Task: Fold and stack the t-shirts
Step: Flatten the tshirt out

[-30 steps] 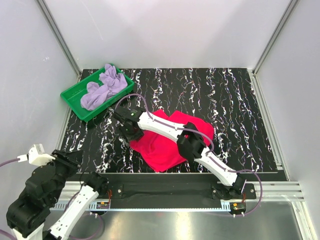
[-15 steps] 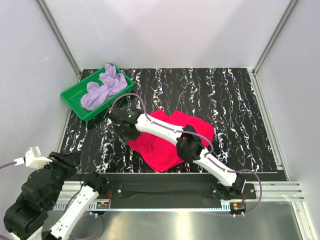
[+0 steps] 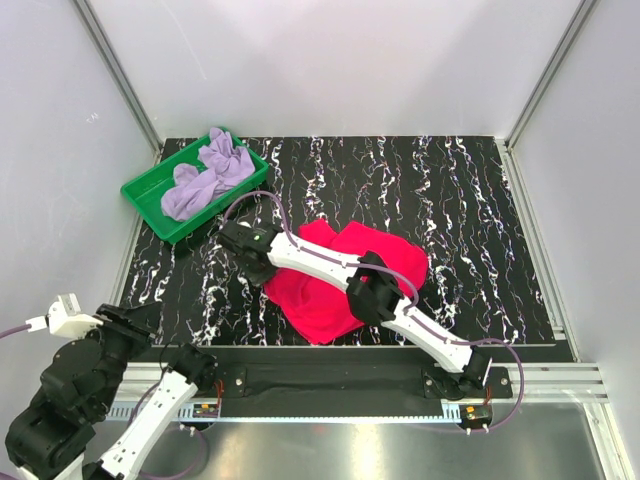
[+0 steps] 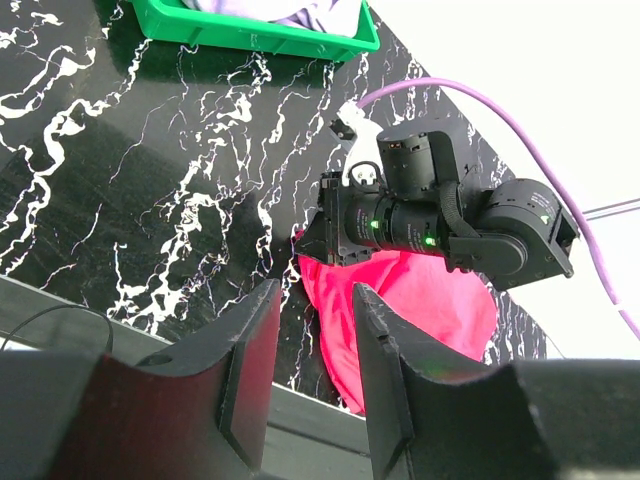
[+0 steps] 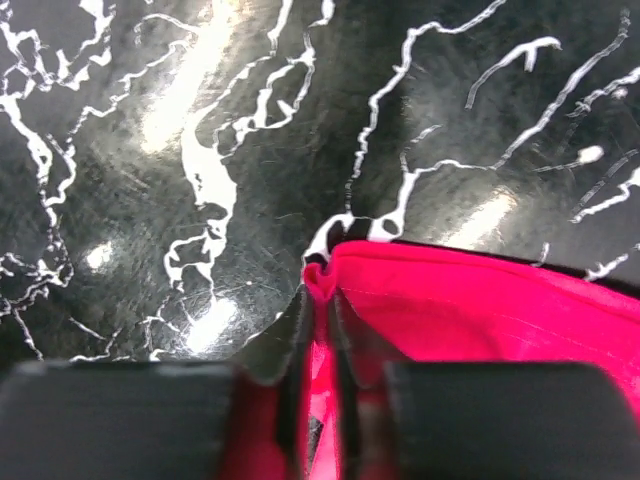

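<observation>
A black table with white wiggly lines (image 3: 470, 200) sits between plain white walls (image 3: 330, 60), silver metal bars (image 3: 116, 65) in the far corners

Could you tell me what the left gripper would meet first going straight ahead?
Probably the right arm's black wrist housing, just above the crimson cloth t-shirt, though depth is unclear.

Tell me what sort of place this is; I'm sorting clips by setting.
Probably a lab robot test cell, not a home: plain white walls on aluminium framing, a black marbled table, and staged props: a green tray holding a lavender t-shirt, and a crimson t-shirt.
</observation>
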You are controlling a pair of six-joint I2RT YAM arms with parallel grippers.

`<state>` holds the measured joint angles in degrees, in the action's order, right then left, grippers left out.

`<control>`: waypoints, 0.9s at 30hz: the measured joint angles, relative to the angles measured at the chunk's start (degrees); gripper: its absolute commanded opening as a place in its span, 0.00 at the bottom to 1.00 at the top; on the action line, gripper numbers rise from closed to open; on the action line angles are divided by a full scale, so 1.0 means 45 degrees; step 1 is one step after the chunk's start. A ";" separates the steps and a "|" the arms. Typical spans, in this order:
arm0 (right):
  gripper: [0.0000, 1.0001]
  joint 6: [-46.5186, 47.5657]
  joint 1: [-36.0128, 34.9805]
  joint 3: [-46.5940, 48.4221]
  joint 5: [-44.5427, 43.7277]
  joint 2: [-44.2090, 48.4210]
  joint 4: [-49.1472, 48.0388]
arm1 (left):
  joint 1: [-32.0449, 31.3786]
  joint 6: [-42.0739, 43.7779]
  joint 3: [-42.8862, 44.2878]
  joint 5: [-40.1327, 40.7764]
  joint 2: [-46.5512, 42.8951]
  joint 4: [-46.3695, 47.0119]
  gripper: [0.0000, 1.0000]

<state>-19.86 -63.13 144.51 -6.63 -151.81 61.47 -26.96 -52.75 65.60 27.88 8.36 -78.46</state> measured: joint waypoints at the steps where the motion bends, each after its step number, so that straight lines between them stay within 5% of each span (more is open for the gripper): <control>1: 0.00 0.0039 0.0000 0.0097 -0.0112 -0.0015 0.0112 | 0.0000 0.0005 0.0039 0.0005 0.0000 -0.0005 0.40; 8: 0.00 0.0049 0.0228 0.1753 -0.1195 0.0928 0.1015 | 0.0000 0.0699 -0.0758 -0.0495 0.0019 0.0034 0.55; 13: 0.00 -0.0636 0.1996 -0.1433 -0.1564 0.6363 0.1297 | 0.0000 0.1787 -0.3094 -0.2560 0.1180 0.1379 0.63; 17: 0.00 -0.1282 0.4580 -0.2841 -0.3123 1.1458 0.2011 | 0.0000 0.2356 -0.4454 -0.4410 0.3487 0.3521 0.87; 20: 0.00 -0.2084 0.4794 -0.3337 -0.4721 1.4309 0.2443 | 0.0000 0.2633 -0.4833 -0.5479 0.4784 0.4940 0.99; 27: 0.00 -0.5863 0.4877 -0.9243 -0.6441 2.0871 0.3240 | -0.0437 0.2958 -0.4857 -0.6965 0.7558 0.8306 0.99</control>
<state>-46.24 -41.19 102.91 -35.62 -57.89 76.05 -28.93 -39.44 43.75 -3.46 42.37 -41.08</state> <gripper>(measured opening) 0.019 0.987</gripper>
